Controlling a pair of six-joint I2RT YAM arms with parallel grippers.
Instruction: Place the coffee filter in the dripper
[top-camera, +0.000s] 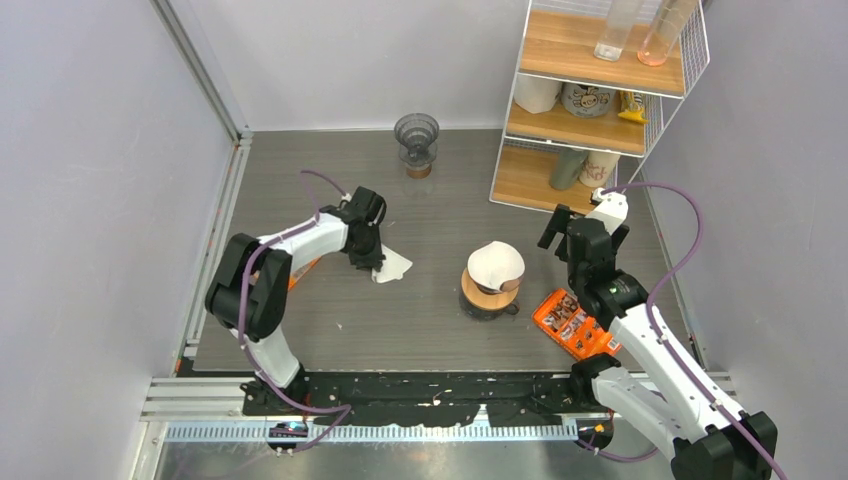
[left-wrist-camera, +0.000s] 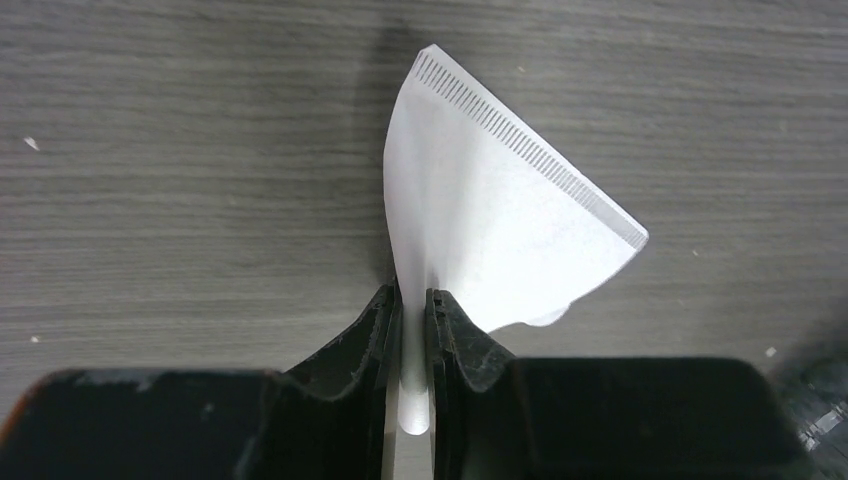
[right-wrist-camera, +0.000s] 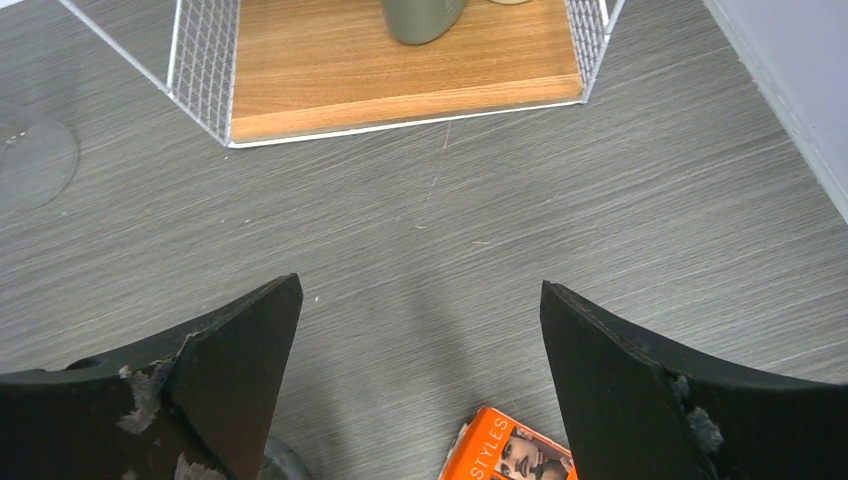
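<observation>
A white, folded paper coffee filter (left-wrist-camera: 500, 200) lies low over the grey table, and my left gripper (left-wrist-camera: 411, 292) is shut on its edge. From above, that filter (top-camera: 394, 266) sticks out to the right of the left gripper (top-camera: 372, 258), left of centre. The dripper (top-camera: 490, 295), dark with a wooden collar, stands at the table's middle with a white paper cone (top-camera: 497, 263) in its top. My right gripper (top-camera: 580, 226) hovers to the dripper's right, open and empty, its fingers wide apart (right-wrist-camera: 420, 283).
A wire shelf with wooden boards (top-camera: 590, 110) stands at the back right and holds cups and glasses. An orange box (top-camera: 573, 322) lies by the right arm. A grey ribbed glass funnel (top-camera: 416, 140) stands at the back centre.
</observation>
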